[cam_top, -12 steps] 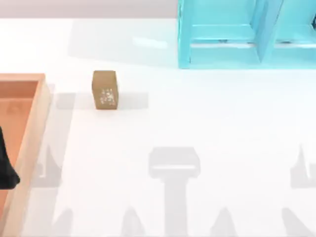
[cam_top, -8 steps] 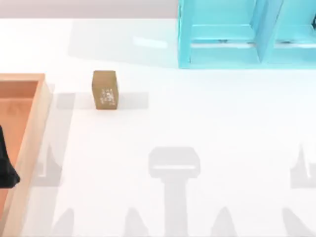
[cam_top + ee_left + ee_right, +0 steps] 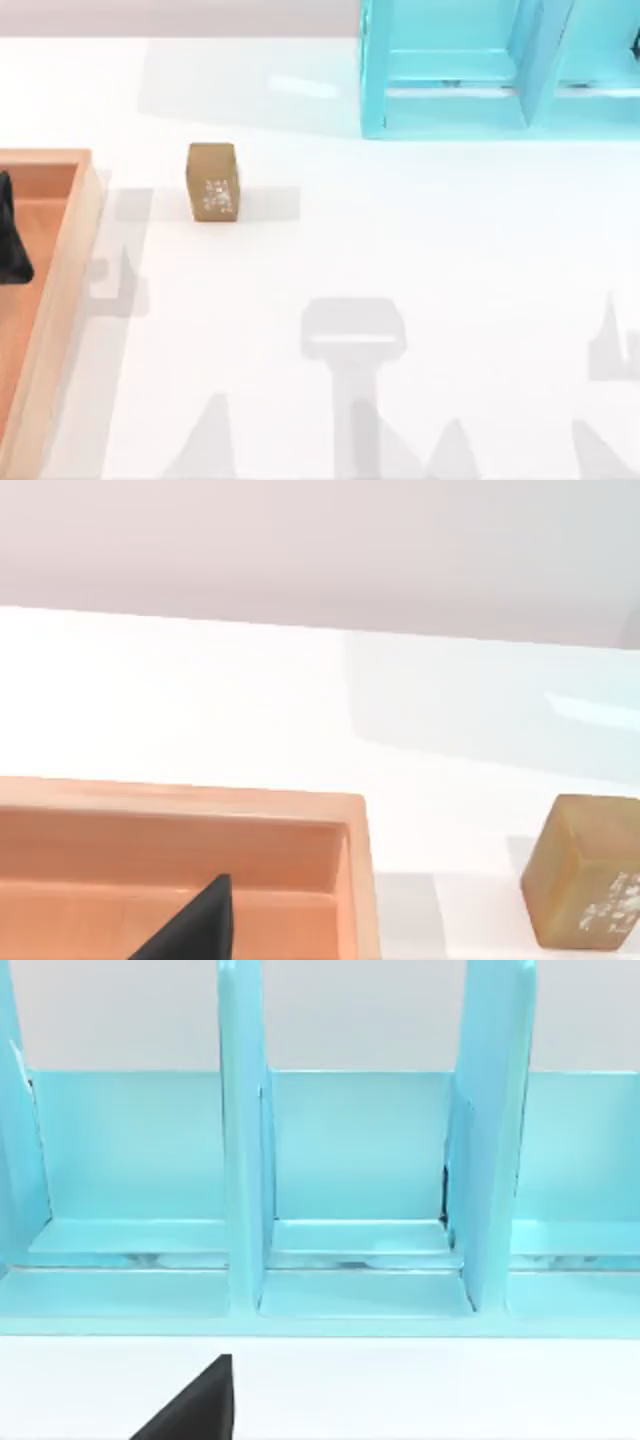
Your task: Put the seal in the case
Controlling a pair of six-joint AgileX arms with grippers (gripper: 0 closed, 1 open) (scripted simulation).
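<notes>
The seal point(image 3: 212, 182) is a small tan-brown block with a white speckled mark, standing upright on the white table left of centre. Just to its left lies the case point(image 3: 68, 255), an open orange-wood box at the table's left edge. My left gripper point(image 3: 8, 240) shows as a black shape over the case's inside, well left of the seal and apart from it. The left wrist view has the case's far rim point(image 3: 200, 800) and the seal point(image 3: 585, 875) beyond the case's corner. A black part of my right gripper point(image 3: 195, 1410) sits before the cyan rack.
A cyan rack point(image 3: 450, 110) with upright dividers point(image 3: 242, 1160) stands at the back right of the table. Bare white tabletop point(image 3: 400, 230) stretches between the seal and the rack and toward the front edge.
My left gripper has moved toward the back of the table along the left edge, over the case. The seal has not moved.
</notes>
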